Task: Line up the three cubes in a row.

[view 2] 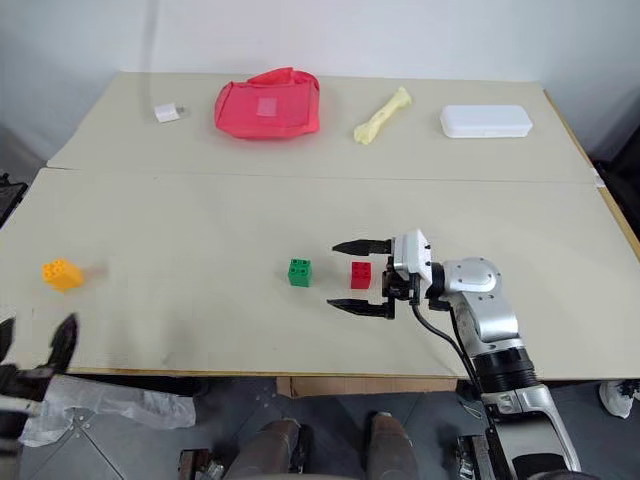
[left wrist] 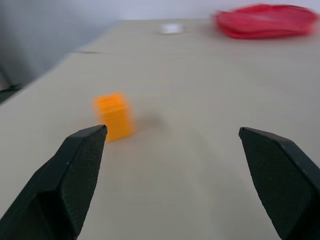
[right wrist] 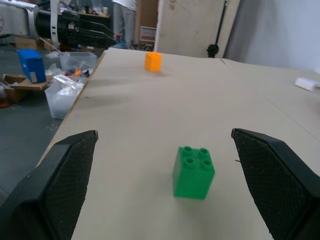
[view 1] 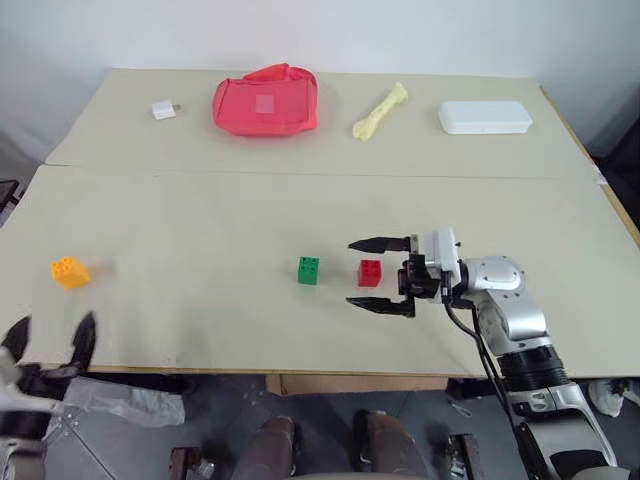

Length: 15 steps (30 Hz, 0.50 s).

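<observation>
An orange cube (view 1: 70,271) sits alone near the table's left end. A green cube (view 1: 308,270) and a red cube (view 1: 370,272) stand side by side, a small gap apart, near the middle front. My right gripper (view 1: 351,273) is open and points left. In the head views the red cube shows between its fingers, which appear to hover above it. The right wrist view has the green cube (right wrist: 193,171) just ahead. My left gripper (view 1: 50,342) is open and empty, off the table's front left edge, with the orange cube (left wrist: 114,116) ahead of it.
Along the table's far side lie a white plug block (view 1: 163,110), a red pouch (view 1: 266,100), a yellow bone-shaped toy (view 1: 380,111) and a white flat box (view 1: 484,117). A seam (view 1: 300,175) crosses the table. A person (right wrist: 124,17) stands beyond the left end, among bins.
</observation>
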Tool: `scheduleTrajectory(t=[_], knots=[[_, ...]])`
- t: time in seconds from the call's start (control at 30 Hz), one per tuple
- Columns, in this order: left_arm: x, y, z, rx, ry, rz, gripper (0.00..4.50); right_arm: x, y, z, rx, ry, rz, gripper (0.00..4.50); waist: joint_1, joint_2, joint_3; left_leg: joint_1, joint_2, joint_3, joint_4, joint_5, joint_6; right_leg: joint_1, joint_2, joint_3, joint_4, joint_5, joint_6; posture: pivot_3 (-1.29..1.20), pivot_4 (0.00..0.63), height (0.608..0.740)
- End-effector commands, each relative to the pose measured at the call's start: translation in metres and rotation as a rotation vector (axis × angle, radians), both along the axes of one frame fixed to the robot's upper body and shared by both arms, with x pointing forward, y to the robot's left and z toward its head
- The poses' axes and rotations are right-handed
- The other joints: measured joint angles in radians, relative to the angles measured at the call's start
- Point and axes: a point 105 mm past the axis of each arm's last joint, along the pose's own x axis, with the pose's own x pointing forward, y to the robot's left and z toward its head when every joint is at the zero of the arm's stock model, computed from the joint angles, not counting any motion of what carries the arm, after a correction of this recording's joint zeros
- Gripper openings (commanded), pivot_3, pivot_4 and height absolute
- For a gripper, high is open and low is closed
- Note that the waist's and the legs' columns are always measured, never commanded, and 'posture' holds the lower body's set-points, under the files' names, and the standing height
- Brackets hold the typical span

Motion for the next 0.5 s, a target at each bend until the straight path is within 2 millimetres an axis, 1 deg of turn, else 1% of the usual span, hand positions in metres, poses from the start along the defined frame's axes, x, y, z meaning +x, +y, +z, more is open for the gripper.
scheduleTrajectory(t=[0.03, 0.1, 0.13, 0.2, 0.3, 0.37, 0.4, 0.47, 0.5], knots=[[-0.033, 0.022, 0.000, -0.025, -0.043, 0.221, 4.48, 0.001, 0.004, 0.014, 0.043, -0.069, 0.017, 4.50, 0.000, 0.000, 0.000, 0.000, 0.000, 0.000, 0.000, 0.000, 0.000, 0.000, 0.000, 0.000, 0.000, 0.000, 0.000, 0.00, 0.150, 0.740], [-0.041, 0.024, -0.011, -0.067, -0.039, 0.269, 4.48, 0.002, 0.006, 0.017, 0.047, -0.085, 0.028, 4.50, 0.001, 0.000, 0.000, 0.000, 0.000, 0.000, 0.000, 0.000, 0.000, 0.000, 0.000, 0.000, 0.000, 0.000, 0.000, 0.00, 0.150, 0.740], [-0.041, 0.023, -0.014, -0.072, -0.030, 0.275, 4.48, 0.002, 0.007, 0.017, 0.047, -0.088, 0.031, 4.50, 0.002, -0.001, 0.000, 0.000, 0.000, 0.000, 0.000, 0.000, 0.000, 0.000, 0.000, 0.000, 0.000, 0.000, 0.000, 0.00, 0.150, 0.740], [-0.034, 0.020, -0.017, -0.077, -0.026, 0.255, 4.48, 0.001, 0.008, 0.017, 0.044, -0.087, 0.041, 4.50, 0.003, -0.001, -0.001, 0.000, 0.000, 0.000, 0.000, 0.000, 0.000, 0.000, 0.000, -0.001, 0.000, 0.000, 0.000, 0.00, 0.150, 0.740], [-0.020, 0.018, -0.014, -0.080, -0.031, 0.234, 4.48, -0.001, 0.009, 0.016, 0.036, -0.083, 0.054, 4.50, 0.002, -0.001, -0.001, 0.000, 0.000, 0.000, 0.000, 0.000, 0.000, 0.000, 0.000, -0.001, -0.001, 0.000, 0.000, 0.00, 0.150, 0.740], [-0.001, 0.024, -0.012, -0.102, -0.022, 0.229, 4.48, -0.002, 0.008, 0.013, 0.018, -0.065, 0.061, 4.50, 0.002, -0.001, -0.001, 0.000, 0.000, 0.000, 0.000, 0.000, 0.000, 0.000, 0.000, -0.001, 0.000, 0.000, 0.000, 0.00, 0.150, 0.740], [0.017, 0.027, -0.007, -0.101, -0.032, 0.203, 4.48, -0.003, 0.008, 0.013, 0.017, -0.059, 0.056, 4.50, 0.003, -0.001, -0.001, 0.000, 0.000, 0.000, 0.000, 0.000, 0.000, 0.000, 0.000, -0.001, 0.000, 0.000, -0.001, 0.00, 0.150, 0.740], [0.042, 0.033, -0.002, -0.110, -0.021, 0.182, 4.48, -0.003, 0.009, 0.012, 0.017, -0.052, 0.050, 4.50, 0.005, -0.001, -0.001, 0.000, 0.000, -0.002, 0.000, 0.000, -0.001, 0.000, 0.000, -0.003, 0.002, -0.001, -0.002, 0.00, 0.150, 0.740], [0.050, 0.039, -0.001, -0.104, -0.005, 0.193, 4.48, -0.004, 0.009, 0.012, 0.012, -0.053, 0.053, 4.50, 0.001, -0.001, -0.001, 0.000, 0.000, -0.003, 0.000, 0.001, -0.002, -0.001, 0.000, -0.003, 0.003, -0.001, -0.003, 0.00, 0.150, 0.740]])
